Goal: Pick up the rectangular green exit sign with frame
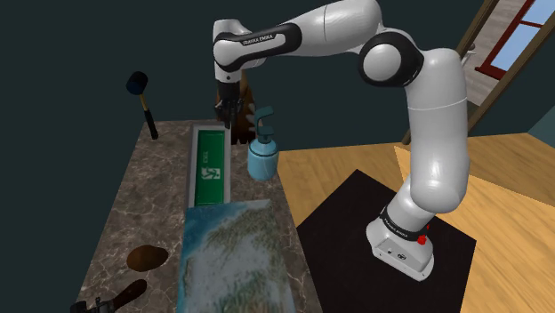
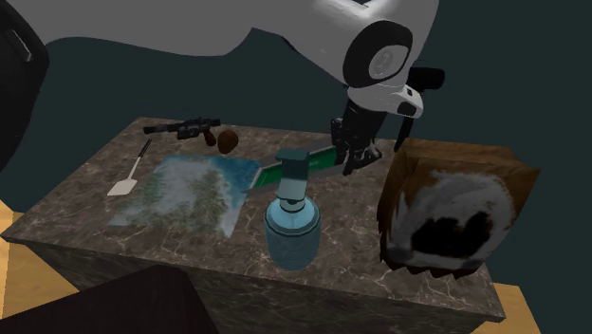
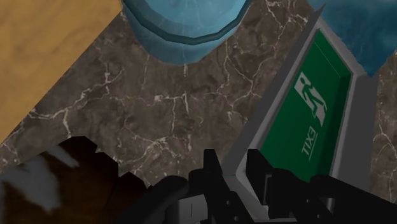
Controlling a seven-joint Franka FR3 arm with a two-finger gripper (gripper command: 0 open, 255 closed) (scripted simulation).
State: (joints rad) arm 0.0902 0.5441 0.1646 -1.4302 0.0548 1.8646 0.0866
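Exit sign (image 1: 211,164), green in a pale grey frame, lies flat on the marbled counter (image 1: 147,191). In the shoulder view a blue-green map sheet (image 1: 233,258) lies nearest, right up against the sign's near end. A blue pump bottle (image 1: 262,158) stands just beside the sign's right. At its far end the jaws pinch the frame's rim. Farthest is a black-headed hammer (image 1: 142,102).

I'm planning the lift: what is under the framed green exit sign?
The rectangular green exit sign in its grey frame lies flat on the dark veined marble tabletop. Anything directly beneath it is covered.
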